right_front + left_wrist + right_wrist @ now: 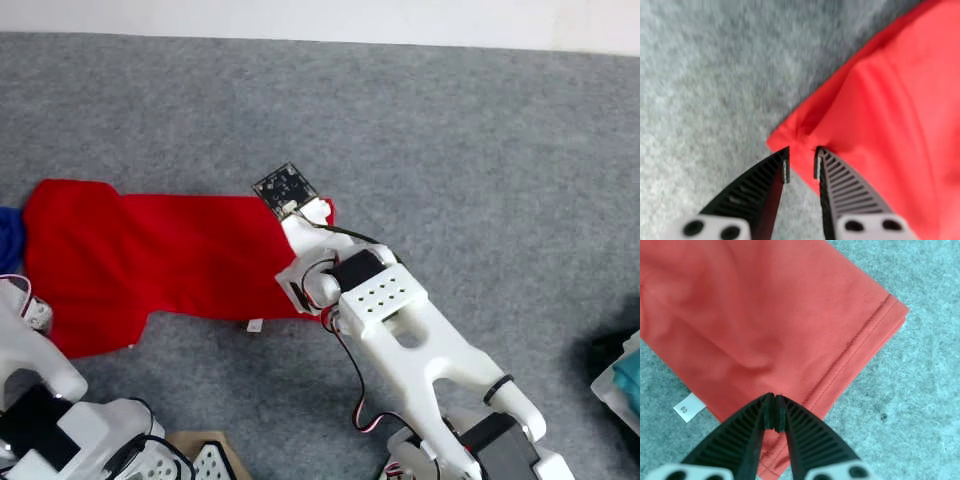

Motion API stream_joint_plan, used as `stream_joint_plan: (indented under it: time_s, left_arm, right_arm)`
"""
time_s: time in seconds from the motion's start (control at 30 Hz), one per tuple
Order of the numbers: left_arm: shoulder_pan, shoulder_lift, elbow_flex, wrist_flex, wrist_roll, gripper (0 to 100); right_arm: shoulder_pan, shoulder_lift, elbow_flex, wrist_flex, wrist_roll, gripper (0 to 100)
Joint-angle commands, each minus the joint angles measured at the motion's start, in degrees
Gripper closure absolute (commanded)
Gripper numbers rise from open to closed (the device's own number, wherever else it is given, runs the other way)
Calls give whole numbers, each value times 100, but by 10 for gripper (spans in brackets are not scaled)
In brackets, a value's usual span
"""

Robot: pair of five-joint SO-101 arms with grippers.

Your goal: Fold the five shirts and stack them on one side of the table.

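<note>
Red shirt (150,260) spans 9–3 o'clock: my right claw (774,412) is shut just above its 3 end; left claw (801,162), barely open, straddles the 8 corner.

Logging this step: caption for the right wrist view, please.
Right gripper shut over the red shirt's stitched hem, white size tag lying on the grey table.

Red shirt (765,315): lies flat on the table (920,390), fine mesh knit, soft creases across the cloth. One squared corner shows, with grey table cover beyond it on two sides.
Hem seam (860,337): single stitched line running just inside one edge of the shirt.
Label (689,408): small, white, sticking out from the adjoining edge onto the table.
Right gripper (774,412): black ribbed fingers (805,430), tips pressed together over the cloth near the hem; no cloth is pinched
</note>
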Motion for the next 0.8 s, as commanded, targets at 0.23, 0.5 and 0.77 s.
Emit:
stream_joint_plan:
  time_s: [0.23, 0.5, 0.77]
  left_arm:
    - [66, -13, 673, -1222, 26, 899]
    - [92, 189, 725, -1222, 26, 902]
    - [57, 374, 523, -1187, 26, 988]
  right_arm:
    - [57, -75, -84, -101, -53, 992]
    - [57, -75, -84, -101, -53, 992]
    - [66, -75, -84, -101, -53, 992]
